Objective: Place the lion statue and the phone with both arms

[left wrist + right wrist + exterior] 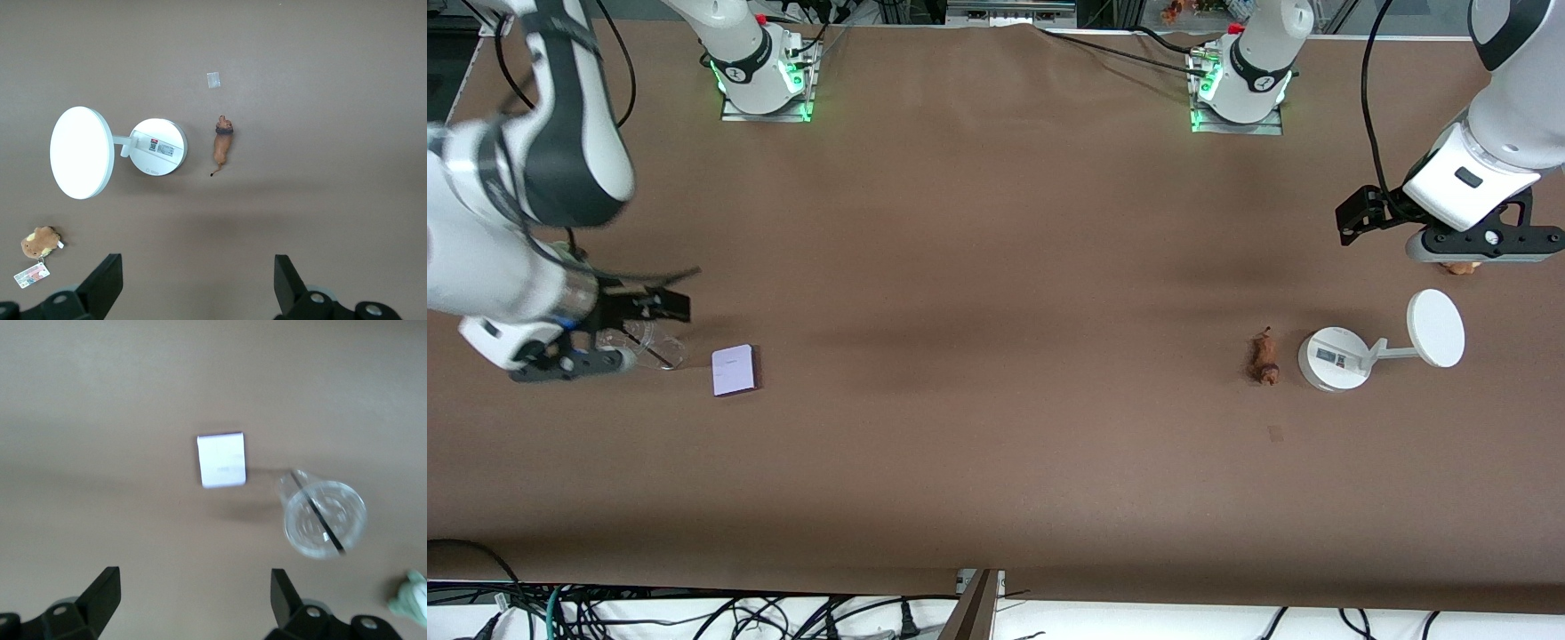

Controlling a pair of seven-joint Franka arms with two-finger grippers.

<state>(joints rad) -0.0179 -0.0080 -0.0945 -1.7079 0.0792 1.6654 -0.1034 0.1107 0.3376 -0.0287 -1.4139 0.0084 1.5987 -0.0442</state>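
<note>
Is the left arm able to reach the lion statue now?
Probably yes. The lion statue lies alone on bare table beside the white stand, not touching it, and the left hand is open with nothing between.

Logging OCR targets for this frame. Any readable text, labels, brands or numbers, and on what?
No text reads clearly.
White stand: sticker on its round base with a red mark and dark print, too small to read; a faint mark below it, illegible.
Brown plush: card tag with print, too small to read.
Phone: faint marks on its face, blurred.
Lion statue, clear cup: no text seen.
</note>
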